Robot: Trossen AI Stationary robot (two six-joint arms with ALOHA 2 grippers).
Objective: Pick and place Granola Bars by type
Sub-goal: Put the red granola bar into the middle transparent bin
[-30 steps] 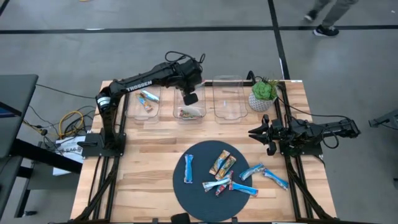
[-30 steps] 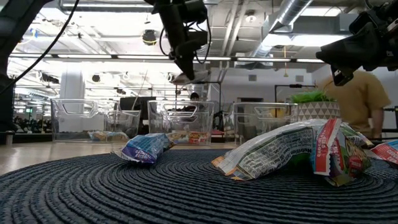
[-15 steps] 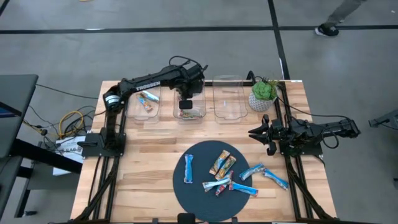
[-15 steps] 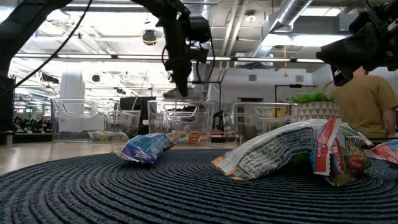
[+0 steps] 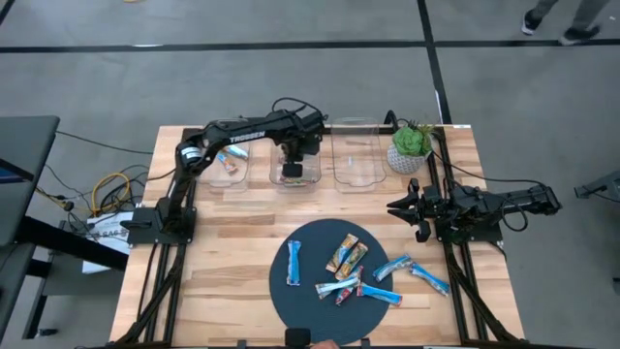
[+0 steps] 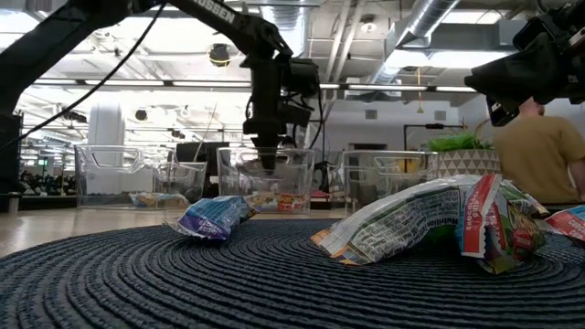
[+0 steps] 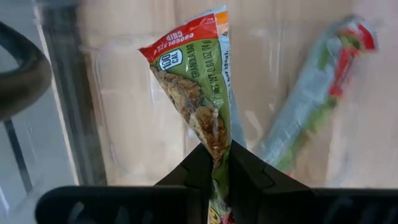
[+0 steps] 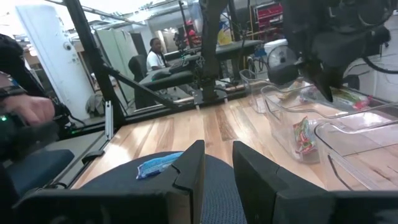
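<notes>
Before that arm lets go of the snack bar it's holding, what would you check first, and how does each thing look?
1. Bar held: ok. The left tool is shut on a green and red granola bar.
2. Tool over a bin: ok. It hangs inside the middle clear bin.
3. Matching type: ok. A similar green and red bar already lies in that bin.
4. Blue bars kept apart: ok. The left bin holds a blue bar.
5. Bin floor free under the bar: cannot tell.
6. Other arm out of the way: ok. The right tool waits near the table's right edge.
</notes>
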